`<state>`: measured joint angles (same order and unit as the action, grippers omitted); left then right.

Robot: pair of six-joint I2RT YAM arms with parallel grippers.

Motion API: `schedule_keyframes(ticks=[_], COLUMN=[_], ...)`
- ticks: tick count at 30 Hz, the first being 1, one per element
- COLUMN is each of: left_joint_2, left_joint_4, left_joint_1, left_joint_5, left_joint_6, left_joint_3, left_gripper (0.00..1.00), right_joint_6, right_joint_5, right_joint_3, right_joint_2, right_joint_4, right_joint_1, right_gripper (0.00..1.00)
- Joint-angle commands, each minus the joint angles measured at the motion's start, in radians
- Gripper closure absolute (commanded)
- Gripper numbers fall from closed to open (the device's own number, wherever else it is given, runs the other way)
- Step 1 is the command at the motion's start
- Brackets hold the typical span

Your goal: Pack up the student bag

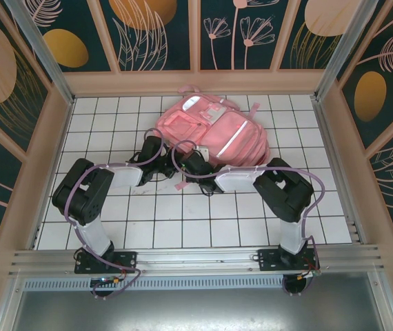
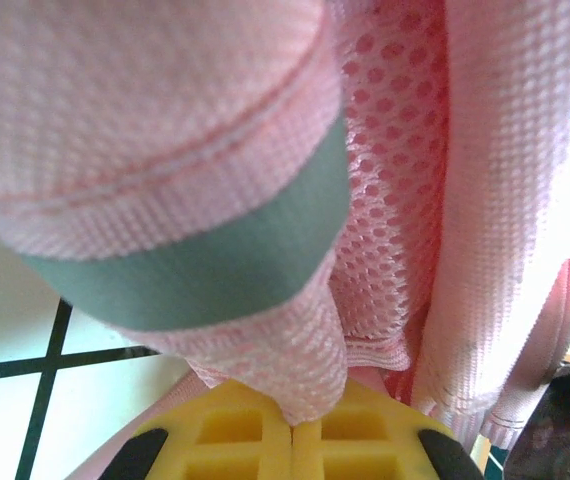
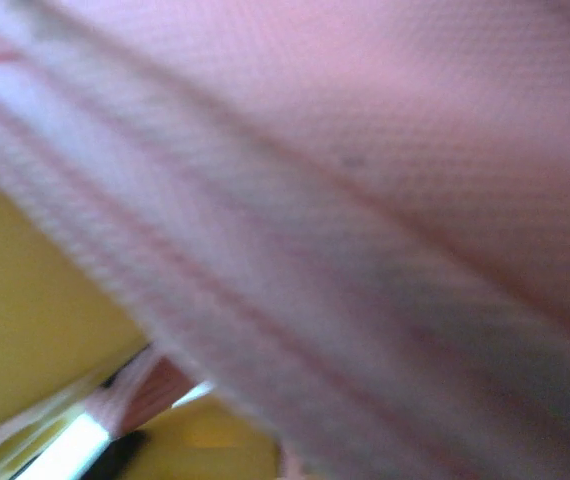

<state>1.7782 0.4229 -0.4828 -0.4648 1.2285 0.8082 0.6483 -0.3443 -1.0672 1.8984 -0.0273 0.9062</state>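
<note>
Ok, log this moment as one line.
left hand: shut on student bag fabric | right hand: shut at bag, grip unclear | bag lying on table

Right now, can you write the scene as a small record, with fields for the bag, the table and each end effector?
backpack: pink, lying on the table at the far middle, front pockets up
table: white tiles with dark grid lines
left end effector: shut, pinching a fold of the backpack's pink fabric
right end effector: shut, at the backpack's near edge; grip unclear, wrist view blurred
</note>
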Motion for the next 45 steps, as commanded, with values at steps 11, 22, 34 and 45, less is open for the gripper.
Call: schedule_keyframes(ticks=[11,22,34,45], left_joint_2=[0.048,0.176,0.292,0.32], left_joint_4=[0.016,0.076,0.12,0.12], left_joint_1=[-0.007,-0.01,-0.011,-0.01], left_joint_5=[-0.039,0.031,0.095,0.073], left_joint_6=[-0.024,-0.067,-0.09,-0.081], left_joint_3=[0.083,0.095,0.12,0.127], left_gripper=[1.0,1.0,1.0,1.0], right_joint_6=[0.033,0.06,0.044,0.01], right_joint_5=[-0.06,0.006,0.045,0.16], right_joint_3=[0.109,0.169,0.097,0.017], right_joint_2=[-0.171,-0.204,-0.118,-0.01], right_joint_4=[-0.016,0.01,0.011,-0.053], right_joint_1=[-0.013,-0.011,-0.041,-0.141], right_gripper=[1.0,1.0,0.79,0.74])
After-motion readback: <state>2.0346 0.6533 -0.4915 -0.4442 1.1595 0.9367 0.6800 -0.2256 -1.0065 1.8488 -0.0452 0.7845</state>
